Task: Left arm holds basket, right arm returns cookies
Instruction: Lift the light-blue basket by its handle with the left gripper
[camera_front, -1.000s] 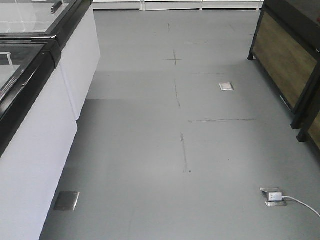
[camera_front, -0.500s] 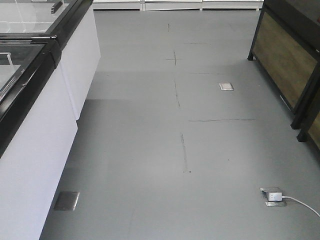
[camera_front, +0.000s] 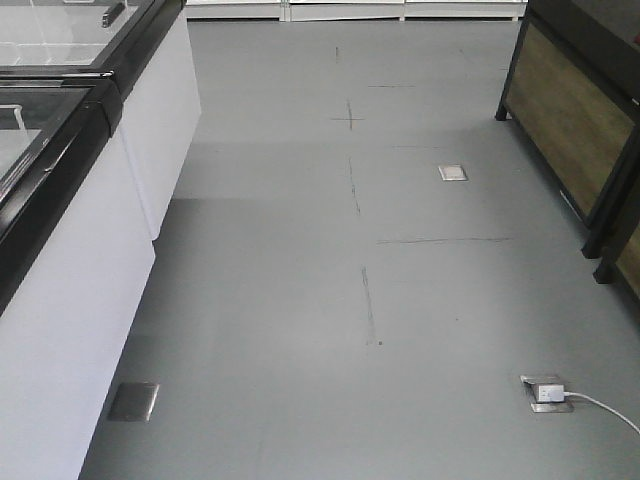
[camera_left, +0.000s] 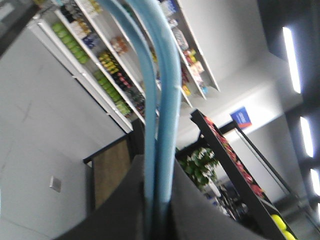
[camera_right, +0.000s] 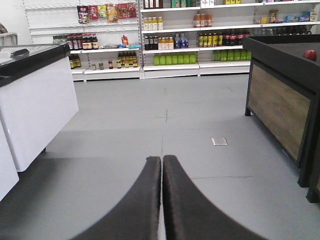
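In the left wrist view, the basket's two light blue loop handles (camera_left: 165, 100) run up from between the dark fingers of my left gripper (camera_left: 159, 167), which is shut on them. The basket body is out of view. My right gripper (camera_right: 162, 160) points level down the aisle, its two dark fingers pressed together with nothing between them. The cookies are out of view. Neither arm shows in the front-facing view.
White chest freezers (camera_front: 70, 250) line the left side of the grey floor. A dark stand with wooden panels (camera_front: 575, 110) is on the right. Stocked shelves of bottles (camera_right: 170, 45) close the far end. A floor socket with a white cable (camera_front: 547, 390) sits near right.
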